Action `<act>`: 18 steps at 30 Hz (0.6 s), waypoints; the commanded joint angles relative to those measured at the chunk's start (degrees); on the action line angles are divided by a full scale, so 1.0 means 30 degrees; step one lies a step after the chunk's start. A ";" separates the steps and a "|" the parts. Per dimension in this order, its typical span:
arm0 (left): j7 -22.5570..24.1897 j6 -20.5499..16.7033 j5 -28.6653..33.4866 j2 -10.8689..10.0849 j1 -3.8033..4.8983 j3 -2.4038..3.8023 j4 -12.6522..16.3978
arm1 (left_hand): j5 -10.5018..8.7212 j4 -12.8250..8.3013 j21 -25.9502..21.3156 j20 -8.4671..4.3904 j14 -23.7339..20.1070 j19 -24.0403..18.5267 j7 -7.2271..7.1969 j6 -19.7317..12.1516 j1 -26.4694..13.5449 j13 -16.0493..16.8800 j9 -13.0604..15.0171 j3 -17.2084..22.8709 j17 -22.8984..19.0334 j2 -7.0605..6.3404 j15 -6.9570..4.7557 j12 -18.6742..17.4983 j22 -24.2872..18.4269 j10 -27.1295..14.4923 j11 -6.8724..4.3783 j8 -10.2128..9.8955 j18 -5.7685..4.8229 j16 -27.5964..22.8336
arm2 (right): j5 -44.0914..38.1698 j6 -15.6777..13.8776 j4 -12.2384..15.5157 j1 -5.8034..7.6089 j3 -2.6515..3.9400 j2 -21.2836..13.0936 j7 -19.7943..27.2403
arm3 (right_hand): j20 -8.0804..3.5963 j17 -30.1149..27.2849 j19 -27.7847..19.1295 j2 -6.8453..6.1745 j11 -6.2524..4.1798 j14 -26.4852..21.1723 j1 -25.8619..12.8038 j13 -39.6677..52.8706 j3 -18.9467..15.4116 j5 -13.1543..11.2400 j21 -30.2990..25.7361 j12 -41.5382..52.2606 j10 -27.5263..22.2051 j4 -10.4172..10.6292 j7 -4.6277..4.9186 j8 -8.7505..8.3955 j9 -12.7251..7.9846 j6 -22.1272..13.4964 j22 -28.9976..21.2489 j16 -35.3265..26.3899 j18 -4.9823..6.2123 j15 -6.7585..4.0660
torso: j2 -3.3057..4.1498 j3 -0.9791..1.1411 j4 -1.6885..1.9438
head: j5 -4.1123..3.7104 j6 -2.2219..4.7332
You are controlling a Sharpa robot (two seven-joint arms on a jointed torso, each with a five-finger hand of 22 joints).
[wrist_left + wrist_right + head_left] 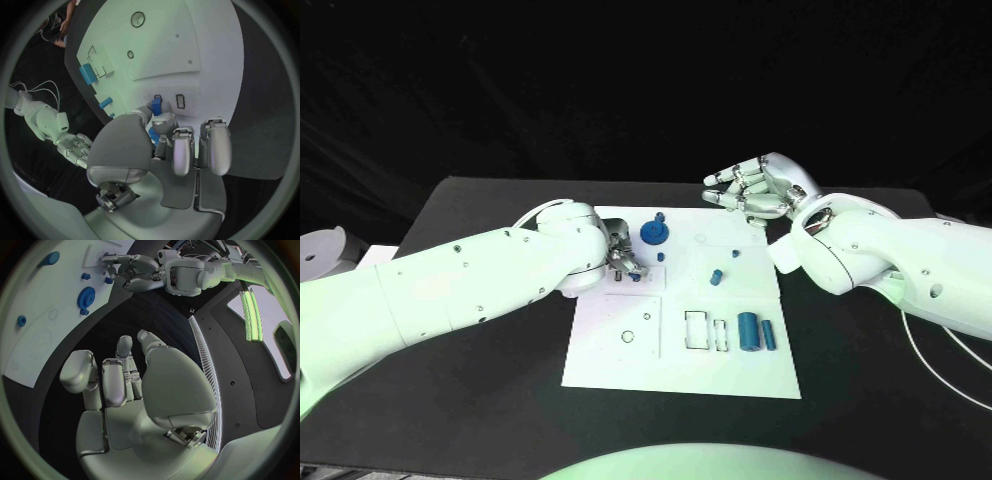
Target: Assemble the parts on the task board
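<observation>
Left hand [164, 145] pinches a small smooth blue plastic part [155, 106] above the flat white task board [212, 55] — right hand [759, 187] hovers, fingers loosely spread, holding nothing.

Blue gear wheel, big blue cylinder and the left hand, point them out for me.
Blue gear wheel [655, 236], head view, its toothed top.
Big blue cylinder [749, 329], head view, mid-body.
Left hand [620, 258], head view, middle of hand.

1. A black table [473, 400] carries everything; its bare top shows on both sides of the white plate.
2. A black curtain [589, 80] hangs behind the table.
3. A round white object [320, 250] sits at the far left, off the table's edge; what it is cannot be told.
</observation>
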 commanded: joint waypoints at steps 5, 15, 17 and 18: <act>-0.0564 0.0815 -0.0608 0.0015 -0.0056 -0.0017 0.0067 | 0.0064 -0.2804 0.0060 -0.0104 0.2013 0.1417 -0.0665 0.0821 0.0022 0.0013 0.0041 0.2942 0.5025 0.0150 -0.0176 0.0042 0.3805 0.0062 -0.0057 0.0056 -0.0136 0.0058 | -0.0143 0.0285 0.0035 -0.0018 0.0001 0.0001 0.0194 | 0.0015 0.0028 0.0015 0.0142 -0.0086 0.0625 -0.0022 -0.0019 -0.0103 0.0115 -0.0064 0.0127 -0.0025 0.0021 -0.0052 0.0105 0.0021 0.0117 -0.0021 -0.0075 0.0266 0.0076 | -0.0006 0.0014 -0.0007 | -0.0027 -0.0018; -0.0641 0.1812 -0.0593 -0.0008 -0.0057 -0.0019 0.0203 | 0.0063 -0.2868 0.0077 -0.0104 0.2013 0.1424 -0.0671 0.0825 0.0019 0.0005 0.0079 0.3003 0.5025 0.0072 -0.0175 0.0040 0.3818 0.0064 -0.0062 0.0041 -0.0141 0.0058 | -0.0143 0.0285 0.0039 -0.0020 0.0001 -0.0010 0.0195 | 0.0015 0.0028 0.0015 0.0142 -0.0086 0.0625 -0.0022 -0.0019 -0.0103 0.0115 -0.0064 0.0127 -0.0025 0.0021 -0.0052 0.0105 0.0021 0.0117 -0.0021 -0.0075 0.0266 0.0076 | -0.0009 0.0007 0.0017 | -0.0044 -0.0036; -0.0657 0.1901 -0.0596 -0.0004 -0.0056 -0.0019 0.0229 | 0.0063 -0.2868 0.0077 -0.0104 0.2013 0.1424 -0.0671 0.0825 0.0019 0.0005 0.0079 0.3003 0.5025 0.0072 -0.0175 0.0040 0.3818 0.0064 -0.0062 0.0041 -0.0141 0.0058 | -0.0143 0.0278 0.0041 -0.0020 0.0001 -0.0007 0.0196 | 0.0015 0.0028 0.0015 0.0142 -0.0086 0.0625 -0.0022 -0.0019 -0.0103 0.0115 -0.0064 0.0127 -0.0025 0.0021 -0.0052 0.0105 0.0021 0.0117 -0.0021 -0.0075 0.0266 0.0076 | -0.0005 0.0009 0.0025 | -0.0046 -0.0038; -0.0661 0.1920 -0.0594 0.0000 -0.0056 -0.0020 0.0237 | 0.0063 -0.2868 0.0077 -0.0104 0.2013 0.1424 -0.0671 0.0825 0.0019 0.0005 0.0079 0.3003 0.5025 0.0072 -0.0175 0.0040 0.3818 0.0064 -0.0062 0.0041 -0.0141 0.0058 | -0.0143 0.0276 0.0043 -0.0020 0.0001 -0.0004 0.0197 | 0.0015 0.0028 0.0015 0.0142 -0.0086 0.0625 -0.0022 -0.0019 -0.0103 0.0115 -0.0064 0.0127 -0.0025 0.0021 -0.0052 0.0105 0.0021 0.0117 -0.0021 -0.0075 0.0266 0.0076 | -0.0001 0.0006 0.0026 | -0.0044 -0.0039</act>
